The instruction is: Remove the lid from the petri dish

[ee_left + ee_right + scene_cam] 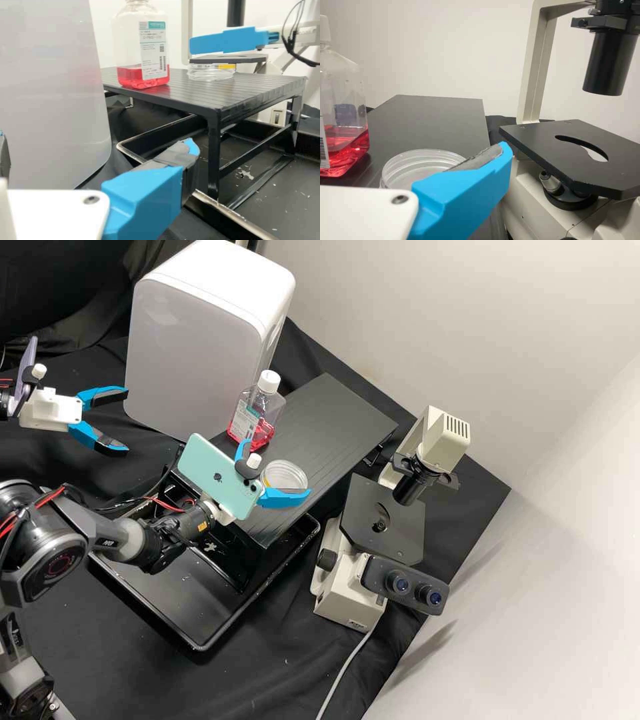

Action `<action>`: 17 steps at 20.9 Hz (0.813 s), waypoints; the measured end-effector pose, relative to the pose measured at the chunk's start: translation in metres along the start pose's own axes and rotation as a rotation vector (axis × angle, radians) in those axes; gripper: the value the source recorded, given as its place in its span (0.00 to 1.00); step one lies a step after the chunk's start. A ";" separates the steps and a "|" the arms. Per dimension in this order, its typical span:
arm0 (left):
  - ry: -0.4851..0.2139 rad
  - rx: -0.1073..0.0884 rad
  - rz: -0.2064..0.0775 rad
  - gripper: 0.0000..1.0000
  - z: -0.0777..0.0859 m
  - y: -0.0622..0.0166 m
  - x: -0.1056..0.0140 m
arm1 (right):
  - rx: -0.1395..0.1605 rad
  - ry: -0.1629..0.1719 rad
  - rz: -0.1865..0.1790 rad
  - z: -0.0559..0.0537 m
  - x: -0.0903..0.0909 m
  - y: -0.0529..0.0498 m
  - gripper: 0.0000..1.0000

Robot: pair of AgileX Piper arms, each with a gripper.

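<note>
Clear plastic: logged dish point(285, 475), lid point(422, 162) on, at near edge of shelf point(333, 420), near bottle point(253, 417). Found right gripper point(275, 473) spread about dish at lid height, probably set to clamp rim. Noted left gripper point(113, 417) spread, held off by white box point(200, 333), likely to leave room.

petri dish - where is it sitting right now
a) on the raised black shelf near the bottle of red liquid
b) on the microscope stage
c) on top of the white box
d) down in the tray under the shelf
a: the petri dish rests on the ridged top of the raised black shelf, a little way from the bottle of red liquid.
</note>
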 end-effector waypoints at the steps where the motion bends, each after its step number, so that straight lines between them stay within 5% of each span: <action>1: -0.001 0.000 0.000 1.00 0.000 -0.0001 0.000 | 0.000 0.000 0.000 0.000 0.000 0.000 1.00; 13: -0.014 -0.001 -0.009 1.00 0.004 -0.0027 0.001 | 0.000 0.003 0.003 -0.001 0.001 0.001 1.00; 17: -0.014 -0.001 -0.009 1.00 0.004 -0.0027 0.001 | 0.006 0.023 0.033 -0.007 0.007 0.008 1.00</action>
